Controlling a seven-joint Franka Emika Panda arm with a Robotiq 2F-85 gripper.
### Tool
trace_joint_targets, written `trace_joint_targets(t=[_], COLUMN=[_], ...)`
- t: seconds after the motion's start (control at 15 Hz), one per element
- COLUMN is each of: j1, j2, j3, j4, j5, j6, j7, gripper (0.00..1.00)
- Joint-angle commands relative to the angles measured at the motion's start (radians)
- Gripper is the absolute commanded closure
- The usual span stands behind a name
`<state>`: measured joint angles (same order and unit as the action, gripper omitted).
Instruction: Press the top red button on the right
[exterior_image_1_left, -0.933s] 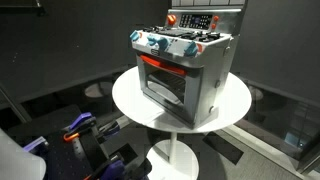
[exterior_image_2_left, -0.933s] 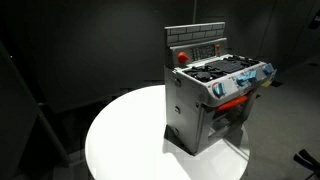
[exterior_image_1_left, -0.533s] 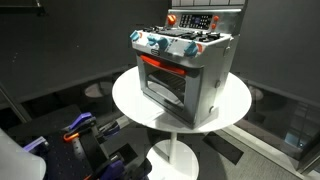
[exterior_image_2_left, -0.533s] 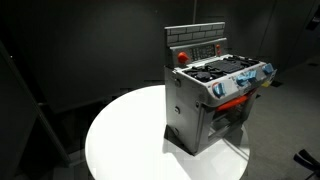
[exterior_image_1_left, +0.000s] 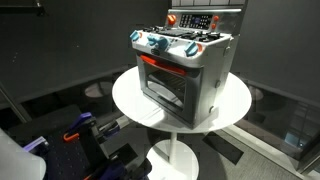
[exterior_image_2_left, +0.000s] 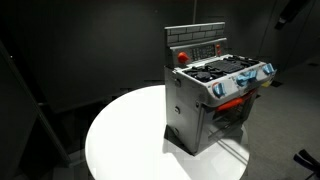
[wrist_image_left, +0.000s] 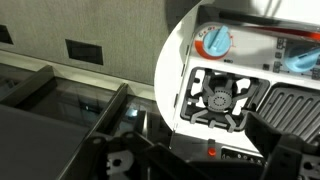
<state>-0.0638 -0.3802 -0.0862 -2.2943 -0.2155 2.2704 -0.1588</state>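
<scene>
A grey toy stove (exterior_image_1_left: 185, 70) stands on a round white table (exterior_image_1_left: 130, 100); it also shows in the other exterior view (exterior_image_2_left: 205, 105). Its back panel carries a round red button (exterior_image_1_left: 171, 19), seen in both exterior views (exterior_image_2_left: 181, 57). In the wrist view I look down on a black burner (wrist_image_left: 218, 98), a red and blue knob (wrist_image_left: 213, 42) and a small red button (wrist_image_left: 212, 152) on the panel. My gripper (wrist_image_left: 205, 140) hangs above the stove with its dark fingers spread wide, open and empty. A dark part of the arm (exterior_image_2_left: 290, 10) shows at the top edge.
The table (exterior_image_2_left: 130, 135) has bare white surface beside the stove. Dark curtains surround the scene. Blue and orange gear (exterior_image_1_left: 82, 124) lies on the dark robot mount beside the table. A dark frame and floor show left of the table in the wrist view.
A dark part of the arm has come into the top corner of an exterior view. The blue and orange gear has not moved. The stove has not moved.
</scene>
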Motion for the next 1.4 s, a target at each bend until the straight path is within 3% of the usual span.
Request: trace_joint_targets(t=[0.0,0.73,1.33], j1=[-0.001,0.011,0.027], j2=[0.114,0.448,0.622], j3=[0.030,0.046,0.044], j4=[0.096,0.397,0.582], j5=[0.000,0.023,0.050], j6=[0.043,0.020,-0.030], j7=[0.062,0.135,0.156], gripper=[0.00,0.00,0.00])
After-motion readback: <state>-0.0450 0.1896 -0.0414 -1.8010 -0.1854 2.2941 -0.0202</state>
